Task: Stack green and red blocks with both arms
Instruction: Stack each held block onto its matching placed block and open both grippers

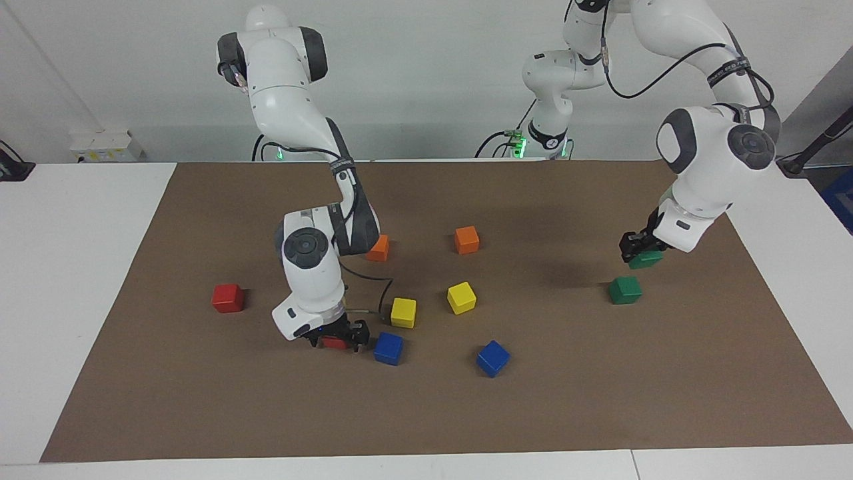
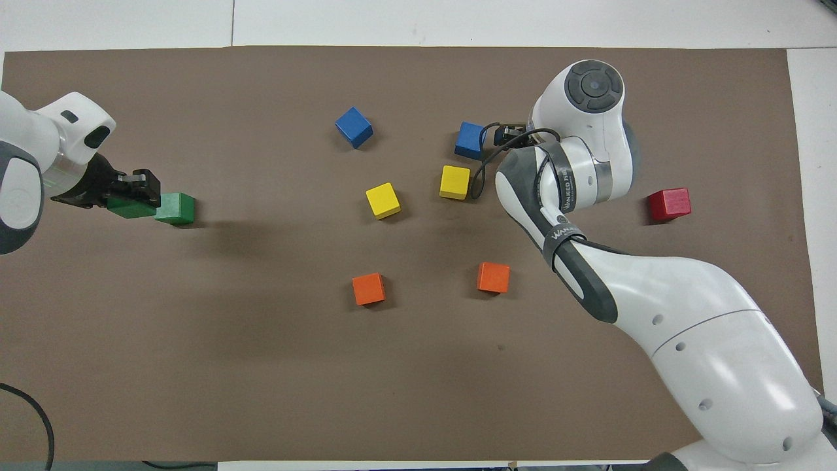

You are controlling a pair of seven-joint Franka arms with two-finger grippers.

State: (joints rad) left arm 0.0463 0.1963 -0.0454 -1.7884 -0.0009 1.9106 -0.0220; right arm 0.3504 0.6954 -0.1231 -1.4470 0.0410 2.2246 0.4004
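Note:
My left gripper [image 1: 641, 252] is shut on a dark green block [image 1: 646, 260] and holds it up in the air. It is over the mat just beside the second green block [image 1: 625, 290], toward the left arm's end. In the overhead view the left gripper [image 2: 134, 196] and its held green block [image 2: 129, 209] sit next to the lying green block [image 2: 175, 208]. My right gripper [image 1: 336, 339] is low at the mat, open at a red block [image 1: 334, 343]. In the overhead view its own wrist hides both. The second red block [image 1: 228, 298] [image 2: 669, 204] lies alone toward the right arm's end.
A blue cube [image 1: 388, 348] [image 2: 469, 139] lies right beside the right gripper, and a yellow cube [image 1: 403, 312] is close by. A second yellow cube [image 1: 461, 297], a second blue cube [image 1: 493, 358] and two orange cubes [image 1: 466, 240] [image 1: 378, 248] lie mid-mat.

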